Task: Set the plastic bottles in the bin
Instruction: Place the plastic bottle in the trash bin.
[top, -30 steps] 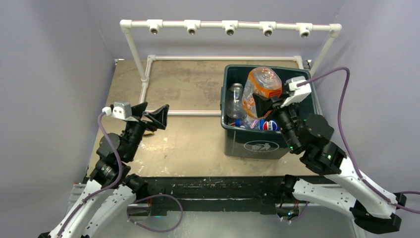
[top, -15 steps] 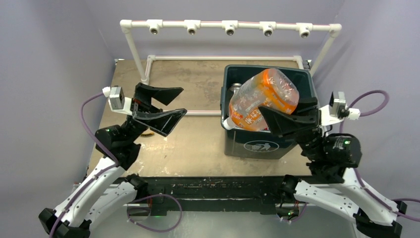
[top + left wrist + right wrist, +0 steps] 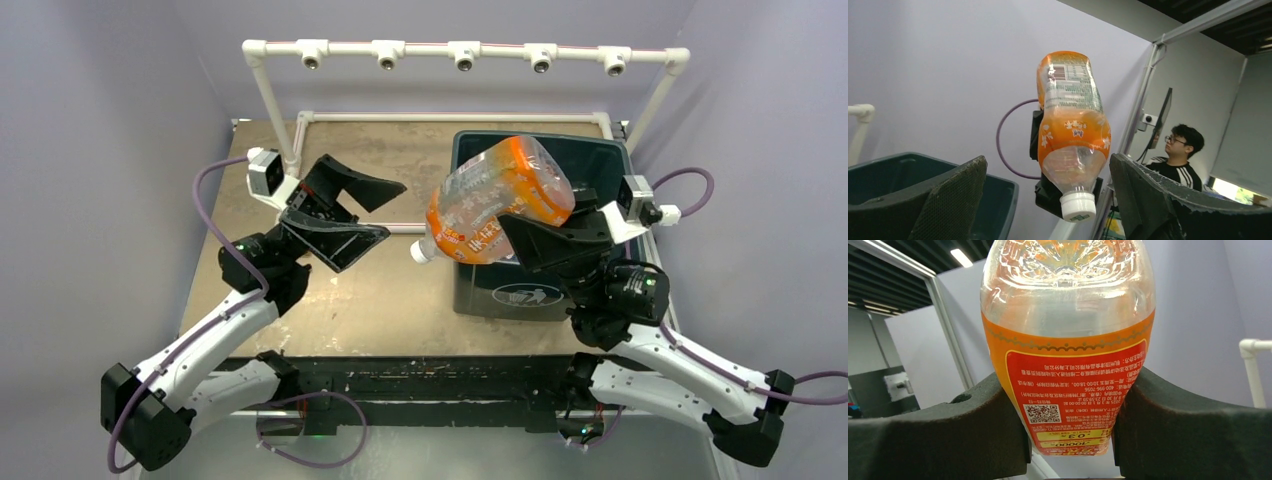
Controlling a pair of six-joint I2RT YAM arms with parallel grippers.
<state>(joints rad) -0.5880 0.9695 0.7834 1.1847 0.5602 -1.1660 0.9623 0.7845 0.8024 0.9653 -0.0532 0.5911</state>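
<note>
Above the near left corner of the bin (image 3: 478,292), an orange-labelled plastic bottle (image 3: 497,205) is held up in the air by the right fingers (image 3: 555,240). They are clamped on its labelled middle, one black pad on each side, as the right wrist view shows: the left pad (image 3: 948,440) and the right pad (image 3: 1198,435) press against the bottle (image 3: 1068,340) across its red printed panel. From above, the bottle lies slanted. Its clear base points toward the far right, over the bin's opening, and its white cap (image 3: 420,252) points toward the near left, out past the bin's left wall and over the counter (image 3: 400,160). It touches neither the bin nor the counter.

The left fingers (image 3: 340,240) are raised over the middle of the counter, left of the bin, spread wide and holding nothing. They point toward the bottle, near it but apart from it. Seen from the left wrist, the bottle (image 3: 1073,130) hangs between the two spread black pads with its cap (image 3: 1078,206) downward, and the bin's dark green rim (image 3: 898,170) shows low on the left.

Much of the bin's inside is hidden by the bottle, so what lies in it cannot be told. A white pipe frame (image 3: 450,117) stands along the far side of the counter. A person in glasses (image 3: 1180,155) sits in the background of the left wrist view.
</note>
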